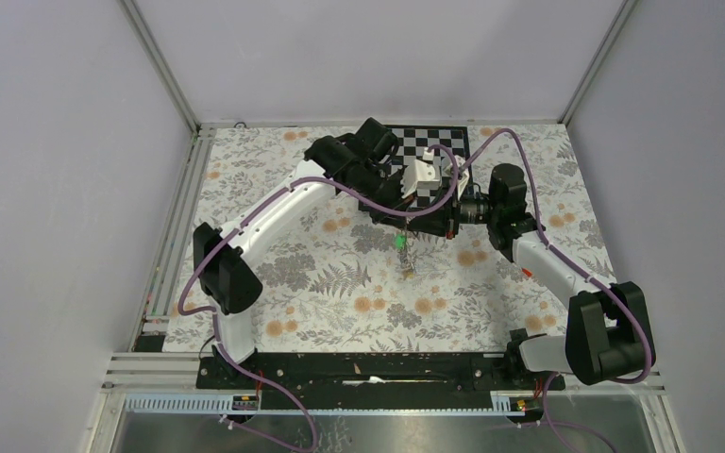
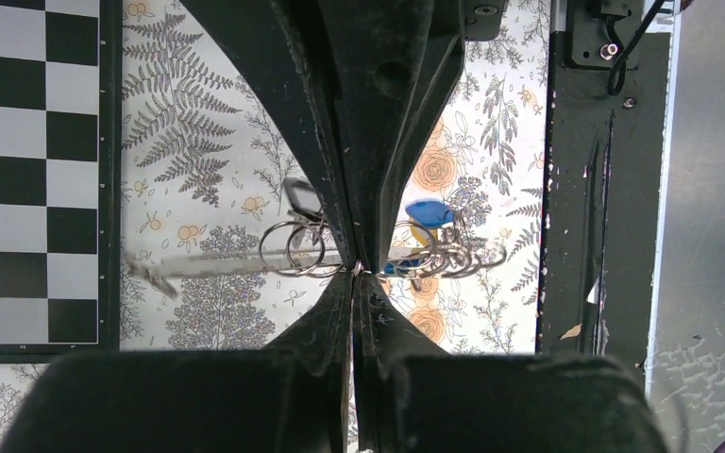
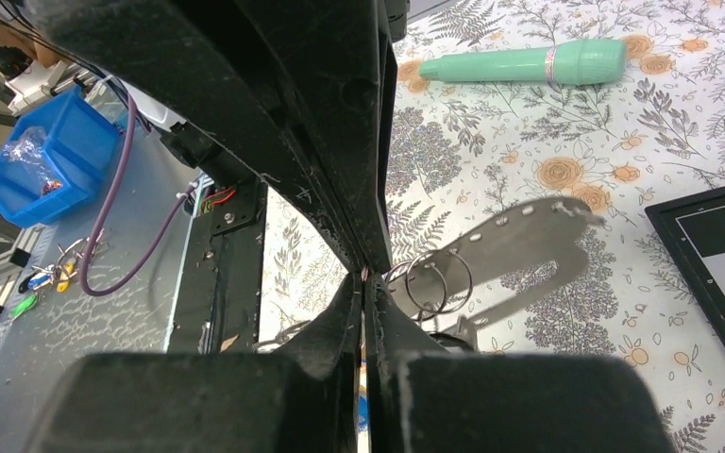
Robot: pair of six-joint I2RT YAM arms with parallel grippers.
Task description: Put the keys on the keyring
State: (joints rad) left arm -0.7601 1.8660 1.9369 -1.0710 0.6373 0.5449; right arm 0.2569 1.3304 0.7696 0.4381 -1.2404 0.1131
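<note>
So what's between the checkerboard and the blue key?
Left wrist view: flowery table, a small black tag, silvery rings, then the left gripper and right gripper, shut tip to tip, before the blue key.

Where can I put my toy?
Bare cloth lies in the near middle, between the left arm base and right arm base, and at the far left, beside the checkerboard. The centre is crowded: the left gripper and right gripper meet above the green key.

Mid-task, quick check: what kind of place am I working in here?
Likely a robotics lab test cell: grey panel walls on metal framing enclose the table, a checkerboard calibration board lies at its far edge, and a blue parts bin sits nearby.
</note>
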